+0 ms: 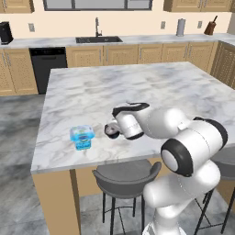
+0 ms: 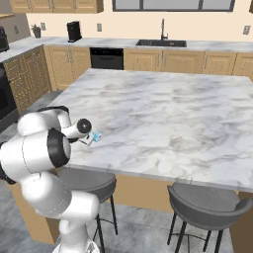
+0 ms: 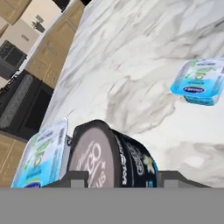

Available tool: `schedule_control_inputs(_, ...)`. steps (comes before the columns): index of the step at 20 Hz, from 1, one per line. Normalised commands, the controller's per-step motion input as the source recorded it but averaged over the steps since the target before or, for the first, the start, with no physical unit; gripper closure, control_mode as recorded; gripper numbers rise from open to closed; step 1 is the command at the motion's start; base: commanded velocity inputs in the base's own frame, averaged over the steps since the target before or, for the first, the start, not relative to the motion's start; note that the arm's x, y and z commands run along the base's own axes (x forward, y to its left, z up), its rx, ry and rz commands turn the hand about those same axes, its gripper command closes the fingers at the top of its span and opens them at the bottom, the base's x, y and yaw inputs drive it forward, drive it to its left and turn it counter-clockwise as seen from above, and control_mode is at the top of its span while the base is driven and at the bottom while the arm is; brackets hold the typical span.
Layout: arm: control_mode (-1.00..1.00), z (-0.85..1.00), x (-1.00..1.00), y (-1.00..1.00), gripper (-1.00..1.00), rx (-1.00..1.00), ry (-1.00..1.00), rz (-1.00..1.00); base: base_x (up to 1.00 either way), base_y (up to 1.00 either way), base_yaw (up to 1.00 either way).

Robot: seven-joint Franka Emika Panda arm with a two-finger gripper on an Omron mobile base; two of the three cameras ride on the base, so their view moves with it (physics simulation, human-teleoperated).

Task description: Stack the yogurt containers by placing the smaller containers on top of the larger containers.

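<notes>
Your gripper [image 3: 118, 177] is closing around the black cup [image 3: 109, 157]; check the hold is firm, then lift straight off the surface [image 1: 151, 87]; avoid the blue tub [image 1: 82, 137].

The arm [image 1: 183, 137] bends low and forward, its fingers [image 3: 74, 178] wide apart.

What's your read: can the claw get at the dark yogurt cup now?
Probably yes: the dark yogurt cup sits between the fingertips of the claw with nothing in between. A blue yogurt container crowds one side, though.
</notes>
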Motion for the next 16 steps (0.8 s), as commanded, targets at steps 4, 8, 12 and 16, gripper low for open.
schedule_control_inputs(4, -1.00, 0.44, 0.00, 0.00, 1.00, 0.07, -0.01, 0.00, 0.00, 0.00, 0.00)
schedule_control_inputs(8, -1.00, 0.35, 0.00, 0.00, 1.00, 0.06, 0.00, 0.00, 0.00, 0.00, 0.00)
schedule_control_inputs(12, -1.00, 0.42, -0.01, 0.00, 1.00, 0.07, 0.00, 0.00, 0.00, 0.00, 0.00)
schedule_control_inputs(16, -1.00, 0.41, -0.04, 0.00, 1.00, 0.06, 0.02, 0.00, 0.00, 0.00, 0.00)
